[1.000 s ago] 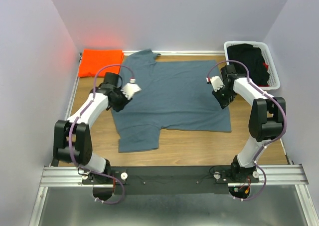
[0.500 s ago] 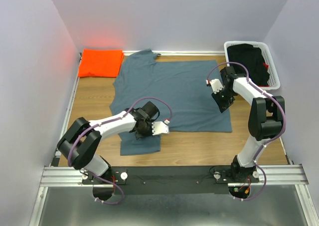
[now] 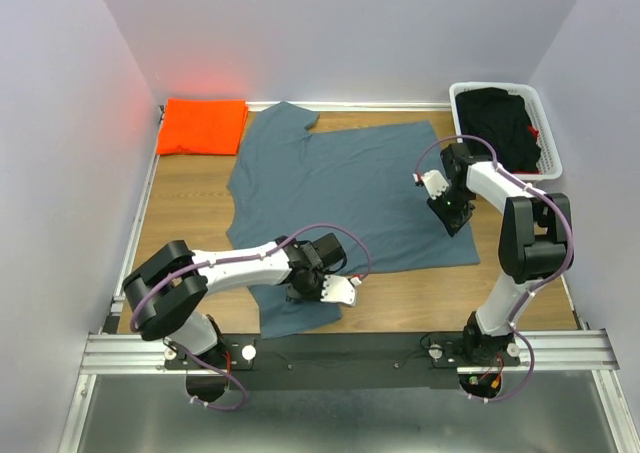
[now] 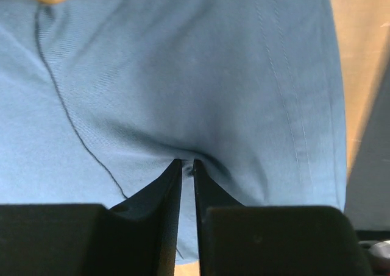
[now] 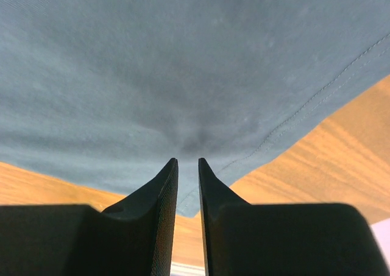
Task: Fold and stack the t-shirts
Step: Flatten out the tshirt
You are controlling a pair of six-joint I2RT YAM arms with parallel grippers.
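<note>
Wood table (image 3: 188,195), slate t-shirt (image 3: 350,183), lilac walls (image 3: 350,33)

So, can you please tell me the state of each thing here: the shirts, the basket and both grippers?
blue-grey t-shirt: spread open on the table, not yet folded.
orange t-shirt: folded, far left corner.
basket: holds dark clothes.
left gripper: shut on the blue-grey t-shirt.
right gripper: part open just above the blue-grey t-shirt.

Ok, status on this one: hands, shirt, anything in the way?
Left hand shut on blue-grey t-shirt at near sleeve; right hand part open just above its hem side. Shirt spread, unfolded. Orange t-shirt folded far-left; nothing blocking.
</note>
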